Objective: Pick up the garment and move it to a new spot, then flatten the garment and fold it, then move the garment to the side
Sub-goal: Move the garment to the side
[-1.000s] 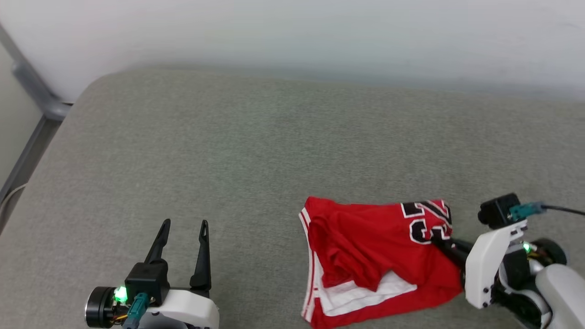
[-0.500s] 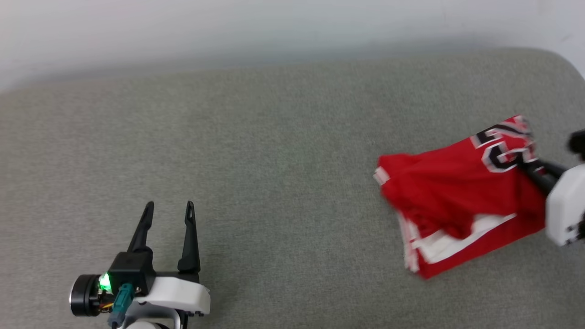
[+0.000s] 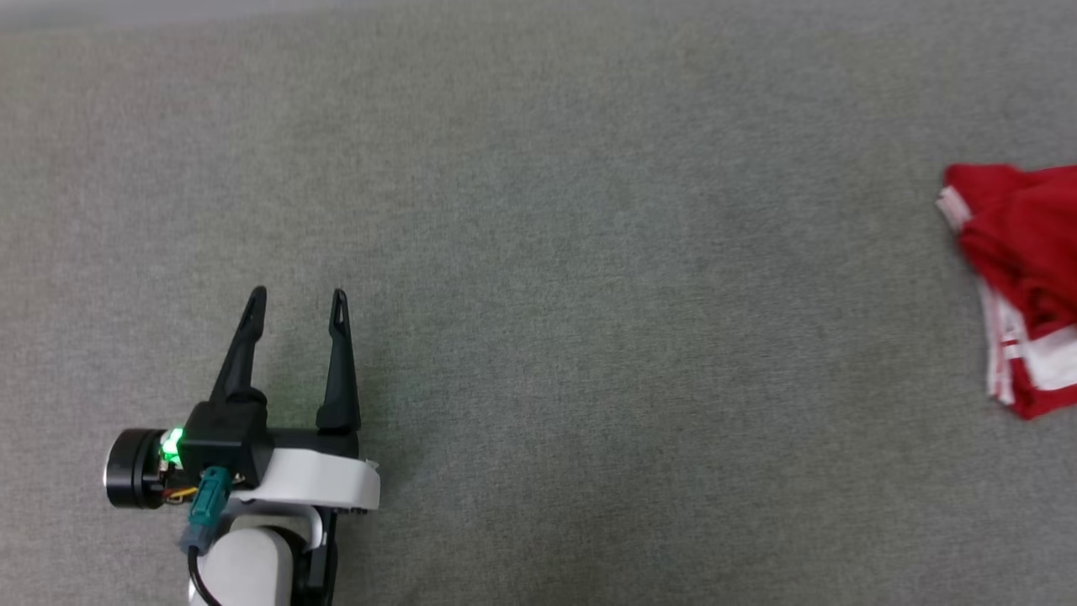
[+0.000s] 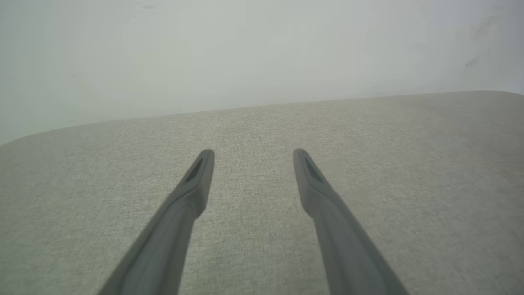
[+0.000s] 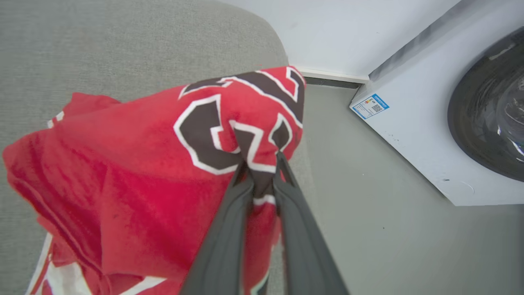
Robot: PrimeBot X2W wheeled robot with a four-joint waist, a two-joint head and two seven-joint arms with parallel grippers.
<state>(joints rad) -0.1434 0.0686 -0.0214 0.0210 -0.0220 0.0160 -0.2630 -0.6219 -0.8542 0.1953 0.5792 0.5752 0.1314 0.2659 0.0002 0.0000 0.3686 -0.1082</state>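
The garment (image 3: 1022, 278), red with white trim, lies bunched at the far right edge of the head view on the grey cushion (image 3: 589, 252). In the right wrist view the garment (image 5: 135, 172) hangs folded with its black-and-white number on top, and my right gripper (image 5: 262, 164) is shut on the cloth at that number. My left gripper (image 3: 294, 301) stands open at the lower left of the head view, far from the garment, with nothing between its fingers. The left wrist view has the left gripper (image 4: 254, 157) open over bare cushion.
Past the cushion's right end, the right wrist view shows grey floor (image 5: 368, 205) and a white washing machine (image 5: 434, 123) with a dark round door. A pale wall (image 4: 245, 53) rises behind the cushion.
The garment has gone rightward with my right gripper, from the middle right to the cushion's right end. The head camera has also shifted, so the wall has almost left its view. My left gripper stays open.
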